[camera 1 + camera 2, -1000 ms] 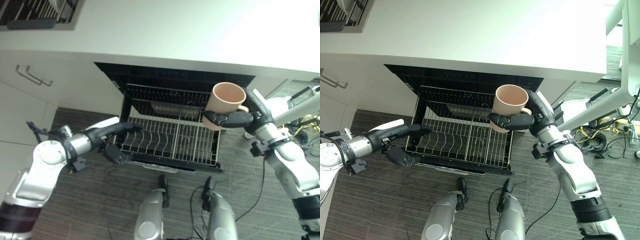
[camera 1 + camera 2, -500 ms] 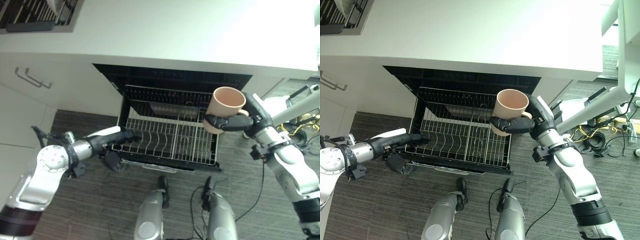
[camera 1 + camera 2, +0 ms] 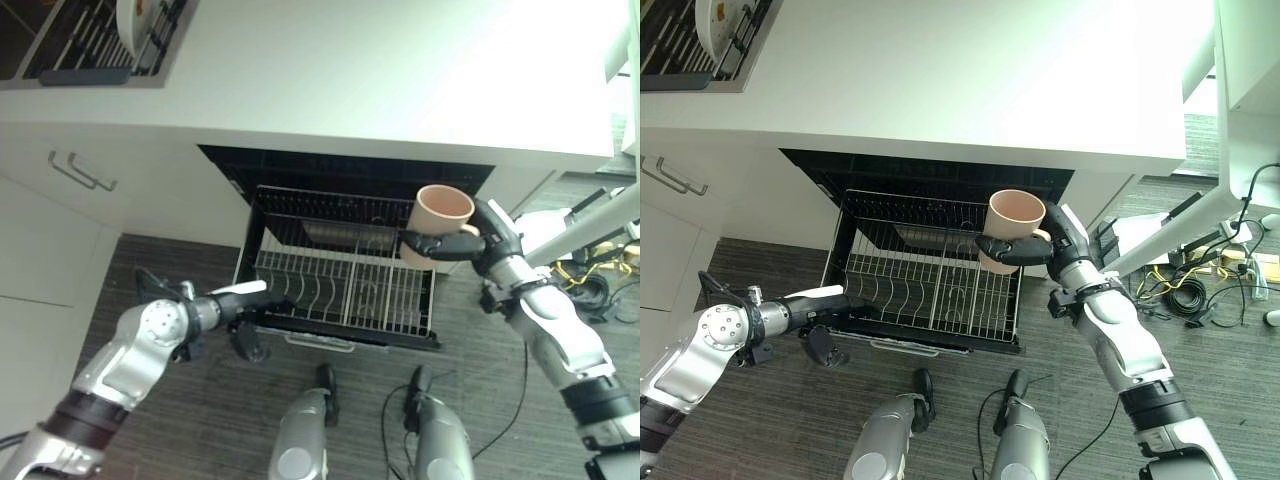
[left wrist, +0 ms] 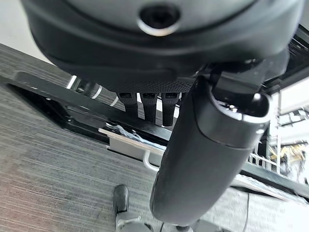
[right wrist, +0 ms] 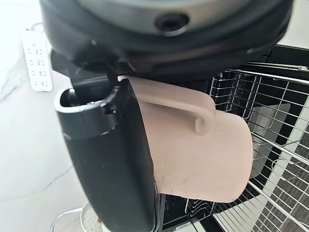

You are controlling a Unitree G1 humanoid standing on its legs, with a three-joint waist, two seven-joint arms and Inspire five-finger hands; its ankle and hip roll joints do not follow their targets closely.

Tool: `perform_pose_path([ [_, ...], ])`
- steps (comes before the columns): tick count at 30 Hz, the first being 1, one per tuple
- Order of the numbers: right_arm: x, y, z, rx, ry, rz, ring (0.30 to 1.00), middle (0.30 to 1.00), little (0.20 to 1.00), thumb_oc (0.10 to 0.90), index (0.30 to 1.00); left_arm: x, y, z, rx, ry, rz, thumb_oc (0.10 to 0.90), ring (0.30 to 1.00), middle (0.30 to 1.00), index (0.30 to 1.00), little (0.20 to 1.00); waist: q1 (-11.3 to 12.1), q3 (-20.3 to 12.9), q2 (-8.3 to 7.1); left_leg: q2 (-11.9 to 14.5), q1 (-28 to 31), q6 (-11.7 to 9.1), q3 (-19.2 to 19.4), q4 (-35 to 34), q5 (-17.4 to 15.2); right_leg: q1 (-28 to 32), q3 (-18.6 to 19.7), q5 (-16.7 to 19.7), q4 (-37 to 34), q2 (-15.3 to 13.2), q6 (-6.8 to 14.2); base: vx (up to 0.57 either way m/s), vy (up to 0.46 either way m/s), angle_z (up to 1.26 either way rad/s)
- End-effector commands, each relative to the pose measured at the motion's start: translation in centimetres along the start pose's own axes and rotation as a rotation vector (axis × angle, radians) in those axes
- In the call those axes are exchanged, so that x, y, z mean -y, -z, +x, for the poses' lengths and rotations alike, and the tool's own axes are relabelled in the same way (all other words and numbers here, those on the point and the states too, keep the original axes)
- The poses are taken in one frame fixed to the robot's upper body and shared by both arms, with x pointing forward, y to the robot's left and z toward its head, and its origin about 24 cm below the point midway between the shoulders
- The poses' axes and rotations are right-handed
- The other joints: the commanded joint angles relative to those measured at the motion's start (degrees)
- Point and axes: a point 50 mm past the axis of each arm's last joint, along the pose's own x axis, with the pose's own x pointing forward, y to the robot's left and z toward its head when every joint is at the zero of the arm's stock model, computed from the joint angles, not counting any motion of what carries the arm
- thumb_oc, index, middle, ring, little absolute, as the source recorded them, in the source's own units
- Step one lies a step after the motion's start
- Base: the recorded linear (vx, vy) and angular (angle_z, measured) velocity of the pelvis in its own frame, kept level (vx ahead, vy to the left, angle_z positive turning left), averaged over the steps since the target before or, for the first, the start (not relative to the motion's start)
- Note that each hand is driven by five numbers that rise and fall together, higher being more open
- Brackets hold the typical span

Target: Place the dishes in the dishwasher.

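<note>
Holding a beige mug (image 3: 1014,222) upright, the right hand (image 3: 1040,243) has fingers and thumb curled round its body, the mug's handle toward the palm; it hangs over the right side of the pulled-out dishwasher rack (image 3: 340,290). The rack looks bare — no dish seated in it, so loading has barely begun by my reckoning. Left hand (image 3: 252,305) at the rack's front left corner, fingers reaching onto the front rail, thumb hanging below; whether it truly grips I cannot tell. More dishes wait: a white plate (image 3: 718,22) stands in a drying rack (image 3: 70,45) on the white countertop (image 3: 970,70). Pale cabinets (image 3: 50,210) at left, grey striped floor (image 3: 940,420) below, cables at right.
</note>
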Motion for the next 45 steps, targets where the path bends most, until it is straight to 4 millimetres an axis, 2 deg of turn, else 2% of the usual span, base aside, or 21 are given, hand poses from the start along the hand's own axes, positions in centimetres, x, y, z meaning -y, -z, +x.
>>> perform_pose_path([
  [1,-0.6,-4.5,1.5,0.218,-0.007,0.004,0.300,0.300,0.300,0.400,0.300,-0.7,-1.0,-0.2,0.028,-0.056,0.103,0.800,0.900,0.900,0.900,0.900,0.10,-5.71,-2.42,2.62,2.35,-4.40,-0.96,-2.04,-1.96,3.62,2.01,-5.38,2.11,-5.80,8.88,0.01,-0.016,0.03],
  [8,0.4,-2.6,2.9,0.071,0.055,0.061,0.300,0.300,0.300,0.400,0.300,-0.1,-1.2,1.1,0.026,-0.019,0.104,0.800,0.900,0.900,0.900,0.900,1.07,-5.81,-2.44,2.56,2.13,-4.55,-1.61,-2.04,-1.92,3.70,1.76,-5.33,2.11,-5.85,8.85,0.01,-0.004,0.01],
  [19,2.2,0.0,5.2,-0.203,0.141,0.037,0.300,0.300,0.300,0.400,0.300,0.2,-2.1,2.3,0.061,0.031,0.096,0.800,0.900,0.900,0.900,0.900,3.51,-5.62,-1.97,2.51,1.87,-5.19,-2.97,-2.04,-2.02,4.31,0.42,-5.68,2.11,-6.24,8.78,0.00,0.000,0.00],
  [23,2.3,0.5,5.7,-0.264,0.153,0.050,0.300,0.300,0.300,0.400,0.300,0.1,-2.5,2.5,0.081,0.031,0.083,0.800,0.900,0.900,0.900,0.900,4.20,-5.24,-1.62,2.30,1.47,-5.27,-3.26,-2.04,-1.86,4.25,-0.11,-5.55,2.11,-6.40,8.71,-0.02,-0.003,0.03],
  [26,2.2,1.6,6.1,-0.352,0.172,0.095,0.300,0.300,0.300,0.400,0.300,0.0,-3.2,2.9,0.109,0.025,0.066,0.800,0.900,0.900,0.900,0.900,4.90,-4.98,-1.21,1.81,1.36,-5.14,-3.46,-2.04,-1.97,4.35,-0.58,-5.60,2.11,-6.48,8.57,-0.02,0.004,0.05],
  [40,1.7,3.1,6.5,-0.466,0.203,0.120,0.300,0.300,0.300,0.400,0.300,-0.5,-4.3,3.1,0.167,0.000,0.024,0.800,0.900,0.900,0.900,0.900,6.18,-4.03,-0.15,1.02,0.70,-4.92,-4.33,-2.04,-1.84,4.03,-1.35,-5.28,2.11,-6.89,8.48,-0.01,0.011,0.04],
  [41,1.8,3.2,6.5,-0.471,0.213,0.109,0.481,0.481,0.481,0.521,0.481,-0.6,-4.4,3.1,0.171,-0.006,0.022,0.800,0.900,0.900,0.900,0.900,6.33,-3.88,-0.04,0.95,0.50,-4.91,-4.47,-2.04,-1.80,3.92,-1.43,-5.25,2.11,-6.98,8.50,0.00,0.000,0.00],
  [42,1.9,3.1,6.4,-0.470,0.216,0.105,0.547,0.547,0.547,0.565,0.547,-0.6,-4.4,3.1,0.171,-0.006,0.022,0.800,0.900,0.900,0.900,0.900,6.35,-3.86,-0.03,0.94,0.47,-4.91,-4.49,-2.04,-1.79,3.92,-1.44,-5.24,2.11,-6.99,8.51,0.00,0.000,0.00],
  [43,2.1,3.1,6.4,-0.466,0.232,0.087,0.900,0.900,0.900,0.800,0.900,-0.7,-4.4,3.1,0.172,-0.007,0.023,0.800,0.900,0.900,0.900,0.900,6.45,-3.75,0.02,0.93,0.38,-4.93,-4.57,-2.04,-1.76,3.90,-1.52,-5.20,2.11,-7.06,8.55,0.00,0.000,0.00],
  [45,2.5,2.9,6.5,-0.459,0.253,0.074,0.900,0.900,0.900,0.800,0.900,-0.7,-4.5,3.1,0.173,-0.006,0.024,0.800,0.900,0.900,0.900,0.900,6.63,-3.63,0.09,0.89,0.31,-4.95,-4.79,-2.04,-1.73,3.94,-1.67,-5.13,2.11,-7.13,8.61,0.00,0.000,0.00],
])
